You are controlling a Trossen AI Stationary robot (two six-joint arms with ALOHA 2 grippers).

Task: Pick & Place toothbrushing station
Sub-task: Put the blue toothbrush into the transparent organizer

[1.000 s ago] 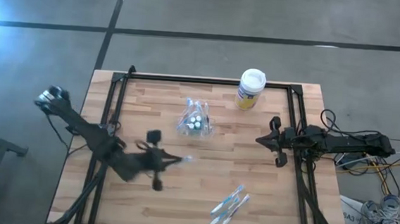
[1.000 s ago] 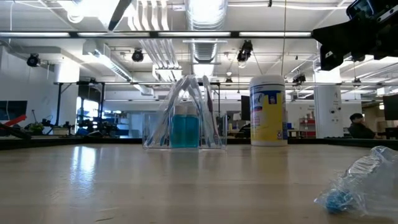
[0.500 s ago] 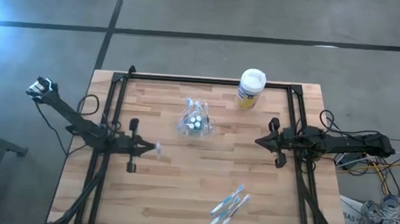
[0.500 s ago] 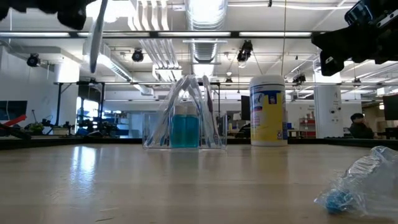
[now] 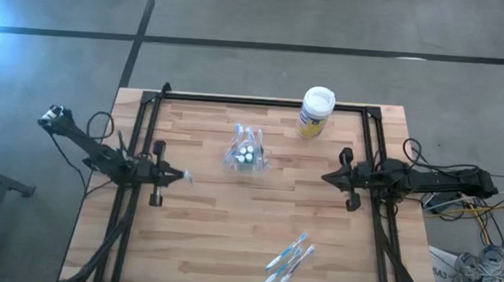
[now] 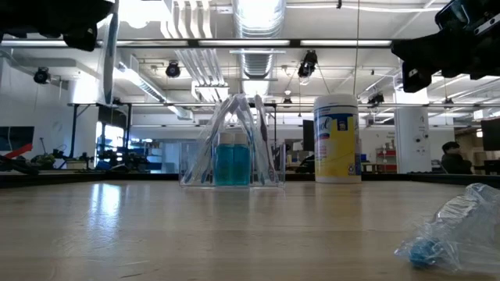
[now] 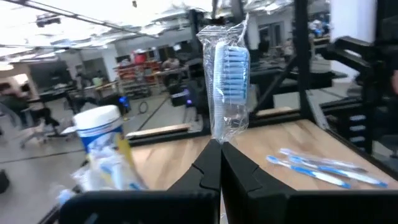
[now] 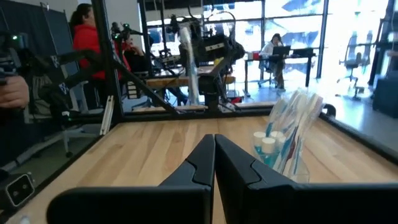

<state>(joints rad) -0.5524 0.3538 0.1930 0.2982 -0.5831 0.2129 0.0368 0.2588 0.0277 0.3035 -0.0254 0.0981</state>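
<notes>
The left gripper (image 5: pixel 181 177) is clamped on a slim toothbrush (image 7: pixel 229 87) sealed in a crinkled clear plastic wrapper; its dark, smooth fingers (image 7: pixel 208 171) meet just below the brush head, and the brush stands with its long axis upright between them, its blue bristle head uppermost. Ahead of these fingers and to one side, several more toothbrushes (image 5: pixel 288 259), thin white-and-blue sticks, lie flat in a loose bundle on the pale wooden plank table (image 5: pixel 210 236), their long axes roughly parallel and running diagonally across the boards. The clear plastic holder (image 5: pixel 246 152) stands between the two grippers, nearer the table's middle, a small transparent box with wrapped brushes leaning upright in it like a tent and white-capped teal tubes (image 8: pixel 264 147) inside. Beyond it is a cylindrical white-lidded canister (image 5: pixel 314 112) with a yellow and blue label. The right gripper (image 5: pixel 328 176) hovers with its fingers pressed together on nothing, the holder ahead of it and slightly to one side.
</notes>
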